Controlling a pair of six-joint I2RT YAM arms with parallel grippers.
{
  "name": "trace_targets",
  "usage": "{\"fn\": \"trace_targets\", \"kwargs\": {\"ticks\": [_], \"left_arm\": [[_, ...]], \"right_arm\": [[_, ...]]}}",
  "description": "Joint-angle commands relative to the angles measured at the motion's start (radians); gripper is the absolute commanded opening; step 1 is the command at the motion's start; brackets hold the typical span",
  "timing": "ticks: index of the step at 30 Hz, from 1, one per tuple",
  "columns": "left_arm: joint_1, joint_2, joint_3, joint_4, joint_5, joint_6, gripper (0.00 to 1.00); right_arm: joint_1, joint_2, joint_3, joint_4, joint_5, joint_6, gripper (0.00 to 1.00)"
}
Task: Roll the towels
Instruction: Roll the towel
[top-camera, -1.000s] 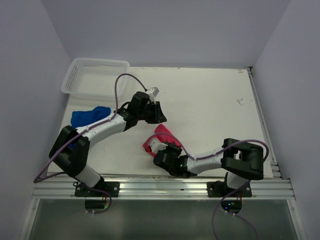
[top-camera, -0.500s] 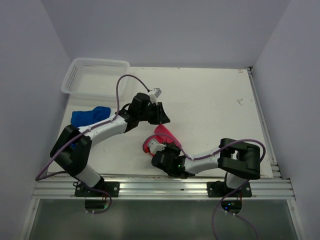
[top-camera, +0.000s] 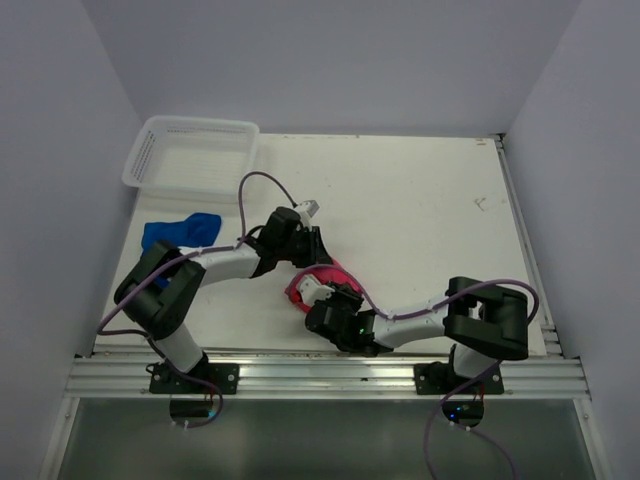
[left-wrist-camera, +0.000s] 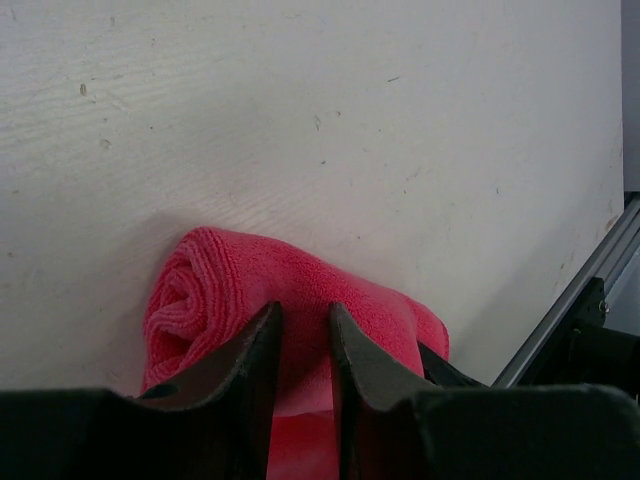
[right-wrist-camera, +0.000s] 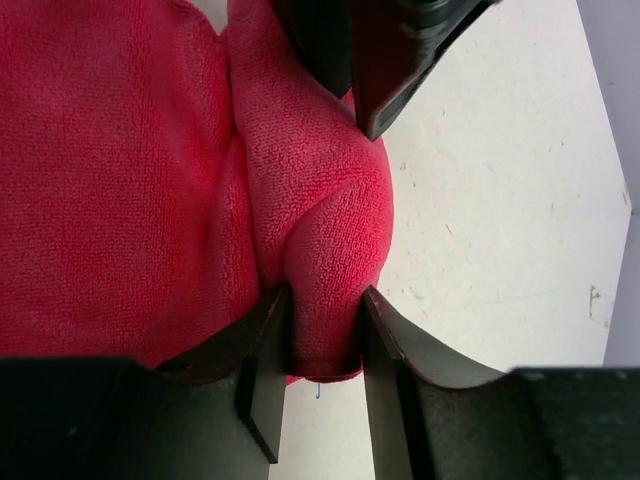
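The left end effector & right end effector each pinch the pink towel, jaws narrow. Best to pull evenly, w/o slack, so the roll gets tight.

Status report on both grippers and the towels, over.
Left gripper, right gripper both pinching pink towel, partly rolled. Blue towel unrolled near basket. No obstruction.
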Motion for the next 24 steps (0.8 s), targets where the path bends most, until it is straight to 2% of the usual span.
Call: {"fn": "trace_targets", "kwargs": {"ticks": [1, 3, 6, 11, 14, 15, 17, 19, 24], "left_arm": [[-0.012, 0.023, -0.049, 0.003, -0.043, -0.005, 0.30], [-0.012, 0.028, -0.054, 0.007, -0.043, -0.008, 0.30], [-0.010, 0.028, -0.059, 0.006, -0.054, -0.008, 0.30], [-0.012, 0.026, -0.063, 0.001, -0.069, 0.000, 0.30], [-0.012, 0.023, -0.066, 0.000, -0.069, 0.000, 0.30], [-0.012, 0.019, -0.066, -0.006, -0.069, 0.000, 0.30], [-0.010, 0.014, -0.060, -0.017, -0.078, 0.004, 0.30], [-0.010, 0.003, -0.059, -0.022, -0.081, 0.006, 0.30], [-0.012, -0.014, -0.062, -0.032, -0.087, 0.012, 0.30]], "right_arm": [[0.003, -0.078, 0.001, 0.003, -0.009, 0.059, 0.37], [0.003, -0.126, 0.010, -0.021, -0.022, 0.071, 0.46], [0.003, -0.194, 0.013, -0.060, -0.051, 0.094, 0.54], [-0.015, -0.387, -0.008, -0.115, -0.107, 0.165, 0.60], [-0.078, -0.497, -0.039, -0.136, -0.227, 0.238, 0.65], [-0.109, -0.519, -0.047, -0.141, -0.336, 0.264, 0.65], [-0.224, -0.571, -0.067, -0.150, -0.452, 0.356, 0.66], [-0.334, -0.587, -0.075, -0.150, -0.617, 0.429, 0.68], [-0.506, -0.526, -0.052, -0.164, -0.866, 0.553, 0.71]]}}
